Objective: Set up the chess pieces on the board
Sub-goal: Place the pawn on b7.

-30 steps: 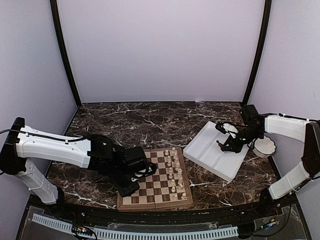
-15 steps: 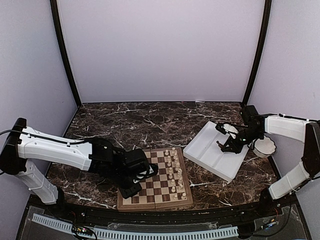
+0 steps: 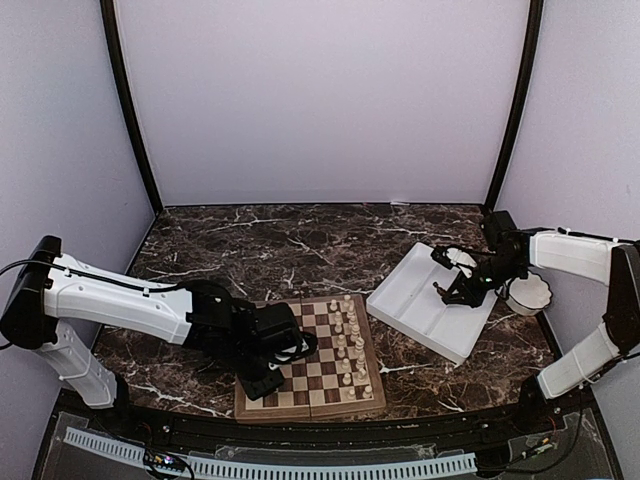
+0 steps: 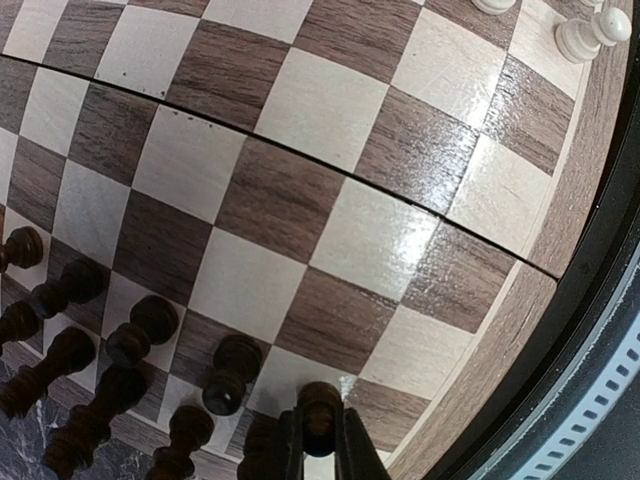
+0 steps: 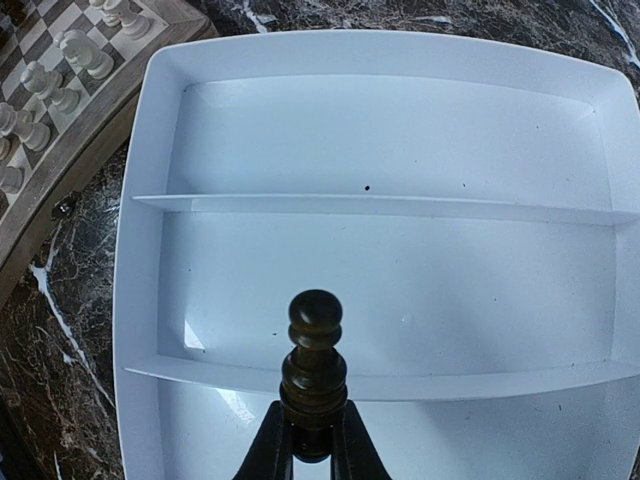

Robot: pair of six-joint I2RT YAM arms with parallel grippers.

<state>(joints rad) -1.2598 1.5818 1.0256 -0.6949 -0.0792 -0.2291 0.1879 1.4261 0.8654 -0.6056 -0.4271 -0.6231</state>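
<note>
left gripper [image 4: 318, 428] clamps dark piece [image 4: 318, 398] | i'd lower it upright, centred on its board [image 4: 330, 130] square | right gripper [image 5: 313, 418] grips spare pawn [image 5: 314, 340]

The left arm [image 3: 110, 300] and the right arm [image 3: 572, 250] have smooth white shells, black joints and black wrists. A thin black cable [image 3: 108, 277] runs along the left one. Their dark, slim fingers [image 5: 268, 450] taper.

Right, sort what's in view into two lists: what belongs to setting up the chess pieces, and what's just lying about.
In the job: dark chess pieces; board; left pincer, shut on a dark piece; right pincer, shut on a second dark piece.

Lying about: white tray; small white bowl; cream-white pieces; marble table.
</note>
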